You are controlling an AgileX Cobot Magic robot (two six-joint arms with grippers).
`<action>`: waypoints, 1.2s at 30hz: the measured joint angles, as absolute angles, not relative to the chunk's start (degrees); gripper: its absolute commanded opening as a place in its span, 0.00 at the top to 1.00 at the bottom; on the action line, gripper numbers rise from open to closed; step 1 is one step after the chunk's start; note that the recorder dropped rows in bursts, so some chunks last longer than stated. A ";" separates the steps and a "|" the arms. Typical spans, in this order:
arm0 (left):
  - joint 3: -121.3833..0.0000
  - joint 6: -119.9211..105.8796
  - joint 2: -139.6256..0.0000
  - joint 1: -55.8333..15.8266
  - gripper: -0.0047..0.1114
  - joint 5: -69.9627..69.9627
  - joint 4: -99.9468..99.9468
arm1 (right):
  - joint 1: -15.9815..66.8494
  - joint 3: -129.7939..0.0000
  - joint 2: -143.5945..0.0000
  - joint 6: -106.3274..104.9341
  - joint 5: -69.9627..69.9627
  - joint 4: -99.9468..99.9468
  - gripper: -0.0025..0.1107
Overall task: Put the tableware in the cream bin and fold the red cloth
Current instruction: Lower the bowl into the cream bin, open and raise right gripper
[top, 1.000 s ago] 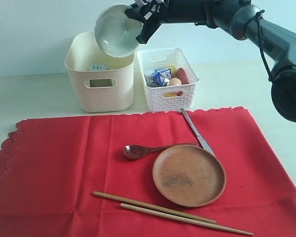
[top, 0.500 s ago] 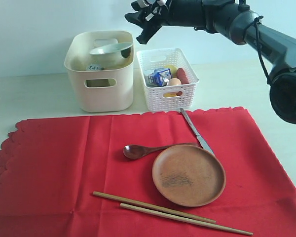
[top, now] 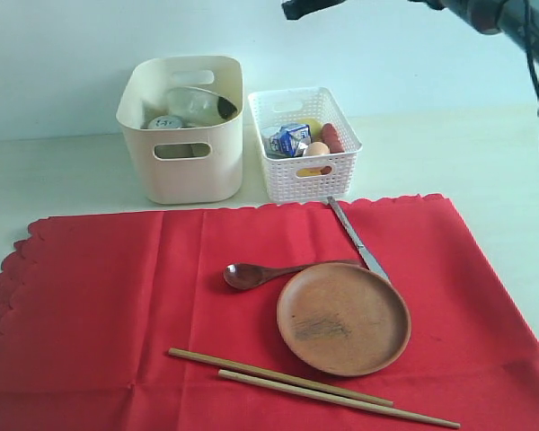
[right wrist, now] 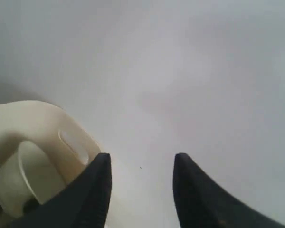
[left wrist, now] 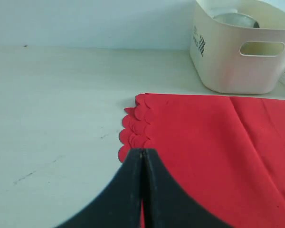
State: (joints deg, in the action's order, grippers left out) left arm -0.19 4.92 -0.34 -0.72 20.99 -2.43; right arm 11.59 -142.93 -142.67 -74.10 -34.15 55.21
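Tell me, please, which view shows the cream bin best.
The exterior view: the whole bin shows. The left wrist view cuts the bin off; the right wrist view catches only part of its rim.

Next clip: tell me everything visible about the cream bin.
The cream bin is a tall, smooth tub, plastic by its look, with rounded corners and an oval handle cut-out in both its near and far walls. One side wall bears a small black dotted mark. It stands upright on the pale table, just beyond the red cloth and close beside the white lattice basket; whether they touch is unclear. Inside, a white bowl lies tilted beside a steel cup.
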 measured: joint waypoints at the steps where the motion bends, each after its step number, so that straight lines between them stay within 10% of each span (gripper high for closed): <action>1: -0.19 4.92 -0.34 -0.72 0.96 20.99 -2.43 | 10.71 -142.98 -142.38 -69.98 -35.25 52.70 0.70; 6: -0.19 4.92 -0.34 -0.72 0.96 20.99 -2.43 | 6.71 -142.98 -141.51 -52.54 -43.36 42.40 0.98; 36: -0.19 4.92 -0.34 -0.72 0.96 20.99 -2.43 | 2.51 -124.49 -121.15 -19.28 -69.80 15.96 0.98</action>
